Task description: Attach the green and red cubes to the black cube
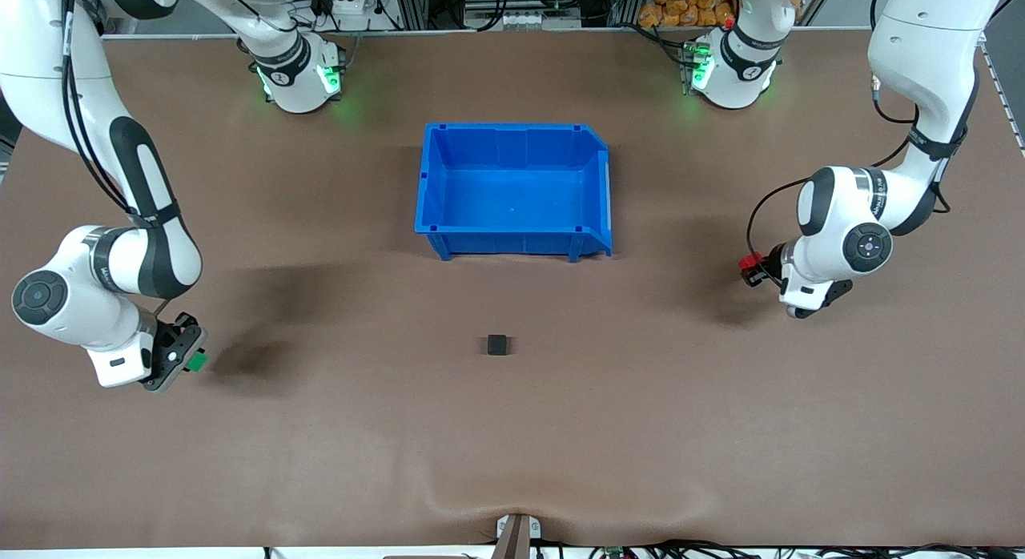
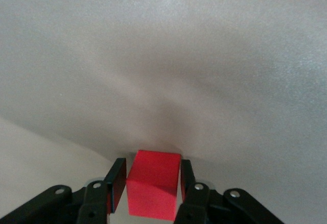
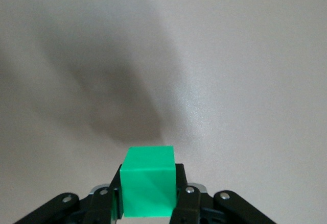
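I see my right gripper clamped tight on the green cube, its pads flat against two sides, up over bare table at the right arm's end. My left gripper has its fingers around the red cube; one pad touches, the other shows a thin gap, over the table at the left arm's end. The black cube lies on the table between both grippers, well apart from each, nearer the front camera than the blue bin.
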### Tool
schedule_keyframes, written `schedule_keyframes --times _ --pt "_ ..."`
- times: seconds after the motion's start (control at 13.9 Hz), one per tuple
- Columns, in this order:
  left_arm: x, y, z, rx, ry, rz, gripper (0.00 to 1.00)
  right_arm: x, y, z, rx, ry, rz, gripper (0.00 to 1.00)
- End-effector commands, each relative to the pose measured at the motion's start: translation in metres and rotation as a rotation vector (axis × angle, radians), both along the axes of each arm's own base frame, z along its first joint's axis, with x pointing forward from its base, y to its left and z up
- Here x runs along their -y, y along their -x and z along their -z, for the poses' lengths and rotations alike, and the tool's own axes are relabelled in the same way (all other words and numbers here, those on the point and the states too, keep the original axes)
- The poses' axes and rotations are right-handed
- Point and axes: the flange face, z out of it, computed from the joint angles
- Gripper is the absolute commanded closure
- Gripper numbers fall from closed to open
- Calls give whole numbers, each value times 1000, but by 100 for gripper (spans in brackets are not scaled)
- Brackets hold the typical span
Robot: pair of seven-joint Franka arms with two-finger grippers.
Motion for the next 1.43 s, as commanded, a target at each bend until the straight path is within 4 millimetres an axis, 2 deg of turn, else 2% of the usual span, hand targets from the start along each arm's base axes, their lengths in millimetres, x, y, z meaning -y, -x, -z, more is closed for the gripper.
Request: schedule_keyframes --times 0.0,0.07,0.14,0.29,0.5,0.57,0.72,0.79,0.86,0.93,1.0,1.22,1.36 --pt "3 -1 1 12 -12 -15 83 6 -6 1 -3 14 -132 100" --pt "4 -4 -1 19 -15 -38 94 6 -8 -2 2 18 -180 100" --pt "8 -6 -2 23 -24 -77 100 8 -10 -6 6 22 -235 100" --pt "30 -14 -13 78 -19 -206 100 9 -11 -7 7 27 -300 100" --pt "68 -45 -34 138 -9 -371 100 -6 -14 -7 -1 38 -419 100" --pt "82 -55 -35 149 -7 -436 100 -9 -16 -9 2 41 -447 100" --pt "118 -75 -36 169 -7 -572 100 -17 -18 -5 1 35 -461 100" --pt "138 -86 -40 183 -1 -629 100 -29 -19 -1 -1 28 -466 100" --pt "159 -96 -41 188 8 -670 100 -42 -19 4 -7 22 -480 100" --pt "189 -103 -41 179 31 -721 100 -60 -21 9 -6 20 -503 100" --pt "216 -112 -42 171 64 -761 100 -86 -23 14 1 20 -536 100" --pt "260 -129 -53 129 147 -899 100 -156 -25 21 28 -4 -503 100" --pt "296 -122 -42 85 155 -958 100 -215 -19 18 37 -15 -473 100"
